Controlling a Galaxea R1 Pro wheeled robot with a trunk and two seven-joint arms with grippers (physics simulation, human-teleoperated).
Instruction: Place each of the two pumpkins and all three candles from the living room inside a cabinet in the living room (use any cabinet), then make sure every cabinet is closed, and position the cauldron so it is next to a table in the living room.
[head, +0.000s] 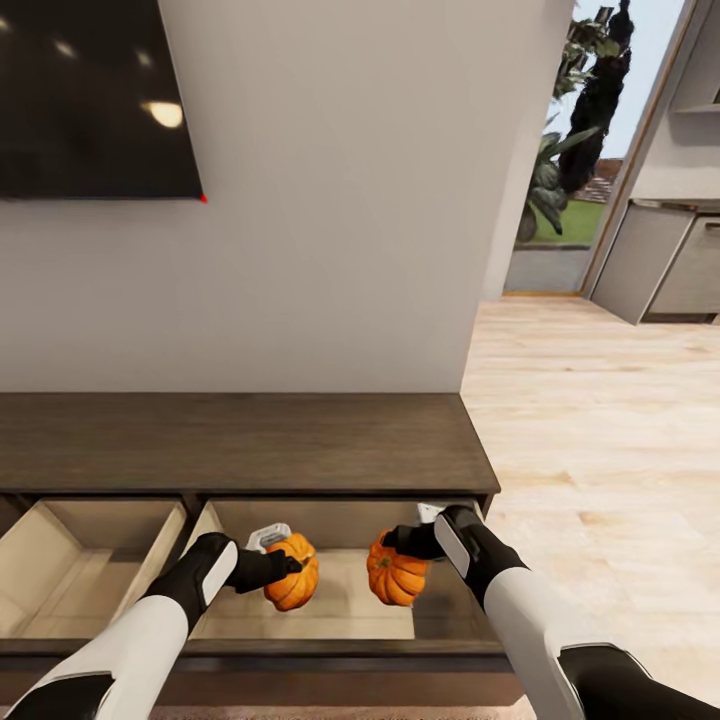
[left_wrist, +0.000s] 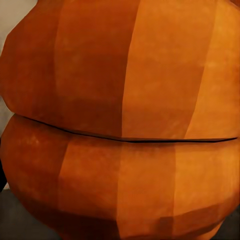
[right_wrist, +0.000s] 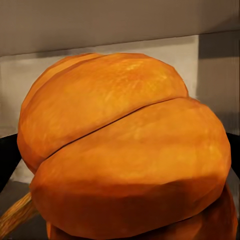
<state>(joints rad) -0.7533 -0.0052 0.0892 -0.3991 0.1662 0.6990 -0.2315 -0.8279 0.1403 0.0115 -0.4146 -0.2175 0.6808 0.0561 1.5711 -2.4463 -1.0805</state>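
Pumpkins, two in all, hang side by side over an open drawer of the long dark-brown cabinet (head: 240, 440) against the wall. One pumpkin (head: 293, 572) sits clamped in the left claw (head: 280, 562); the second pumpkin (head: 396, 575) is gripped by the right claw (head: 400, 545). The two fruits are near each other but apart. Two drawers stand pulled out, the left drawer (head: 60, 570) beside the right drawer (head: 340, 610). A dark screen (head: 95, 95) hangs on the wall above.

Head camera looks down over open cabinet (head: 240, 440); wrist cameras sit tight against pumpkins (left_wrist: 120, 120), shared with head view.
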